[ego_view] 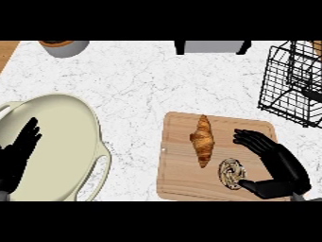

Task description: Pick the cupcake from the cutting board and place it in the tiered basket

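Note:
A wooden cutting board [181,179] lies at the lower middle of the white marble counter. On it sit a croissant [203,140] and, nearer the front, a cupcake [231,173] with swirled brown and white topping. My right hand [278,165] is over the board's right side, open, fingers stretched behind the cupcake and thumb just in front of it, close around it without closing. The black wire tiered basket [296,85] stands at the far right. My left hand [10,158] rests open at the lower left, fingers up.
A large cream pot with handles [65,142] fills the lower left, under my left hand. A grey cup [65,47] stands at the back left. A dark-legged grey appliance [212,46] is at the back middle. Wood flooring shows past the counter's left edge.

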Robot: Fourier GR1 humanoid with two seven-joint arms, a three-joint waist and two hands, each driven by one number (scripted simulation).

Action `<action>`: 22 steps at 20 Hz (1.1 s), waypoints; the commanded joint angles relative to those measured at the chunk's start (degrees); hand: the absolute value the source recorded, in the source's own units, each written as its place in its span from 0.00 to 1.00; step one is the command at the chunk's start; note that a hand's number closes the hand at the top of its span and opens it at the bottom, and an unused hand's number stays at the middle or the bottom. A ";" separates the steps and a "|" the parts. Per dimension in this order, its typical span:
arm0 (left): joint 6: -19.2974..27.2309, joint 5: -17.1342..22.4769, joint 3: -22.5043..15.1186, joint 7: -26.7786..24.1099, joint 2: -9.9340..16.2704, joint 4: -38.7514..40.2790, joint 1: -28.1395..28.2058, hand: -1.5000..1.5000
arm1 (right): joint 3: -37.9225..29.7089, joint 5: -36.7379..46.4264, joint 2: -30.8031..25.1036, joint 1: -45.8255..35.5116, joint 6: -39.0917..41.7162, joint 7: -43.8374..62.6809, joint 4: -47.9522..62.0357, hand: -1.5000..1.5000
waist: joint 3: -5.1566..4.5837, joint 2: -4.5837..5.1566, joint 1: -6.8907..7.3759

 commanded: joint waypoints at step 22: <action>-2.86 -3.98 1.92 4.15 -3.59 -0.96 0.00 0.50 | 5.20 13.20 -13.50 -18.04 22.02 34.85 -8.96 0.00 | -0.07 -0.25 0.72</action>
